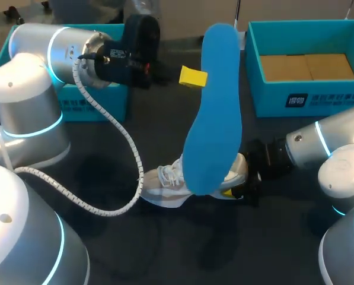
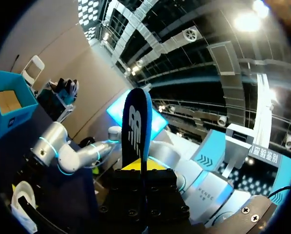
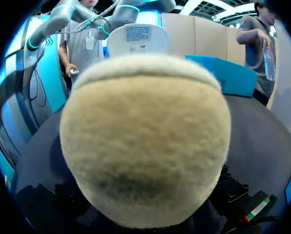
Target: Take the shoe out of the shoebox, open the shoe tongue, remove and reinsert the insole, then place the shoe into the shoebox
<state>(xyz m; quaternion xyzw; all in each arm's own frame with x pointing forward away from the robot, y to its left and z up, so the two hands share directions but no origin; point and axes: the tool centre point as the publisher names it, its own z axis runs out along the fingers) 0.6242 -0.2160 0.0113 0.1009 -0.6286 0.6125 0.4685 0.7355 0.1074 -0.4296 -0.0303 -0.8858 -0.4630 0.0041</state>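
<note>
A long blue insole (image 1: 214,113) hangs upright above the table, its lower end in front of the shoe. My left gripper (image 1: 195,77) is shut on the insole's edge near its upper end, one yellow tip showing. In the left wrist view the insole (image 2: 137,126) rises with its logo showing from between the gripper (image 2: 141,178). The white shoe (image 1: 165,184) lies on the dark table with its laces toward the left. My right gripper (image 1: 239,181) grips its heel from the right. The beige heel (image 3: 145,136) hides the right fingers in the right wrist view.
An open teal shoebox (image 1: 271,95) with a brown cardboard floor stands at the back right. A second teal box (image 1: 99,104) sits at the back left, partly behind my left arm. A white coiled cable (image 1: 126,142) loops down from the left wrist toward the shoe.
</note>
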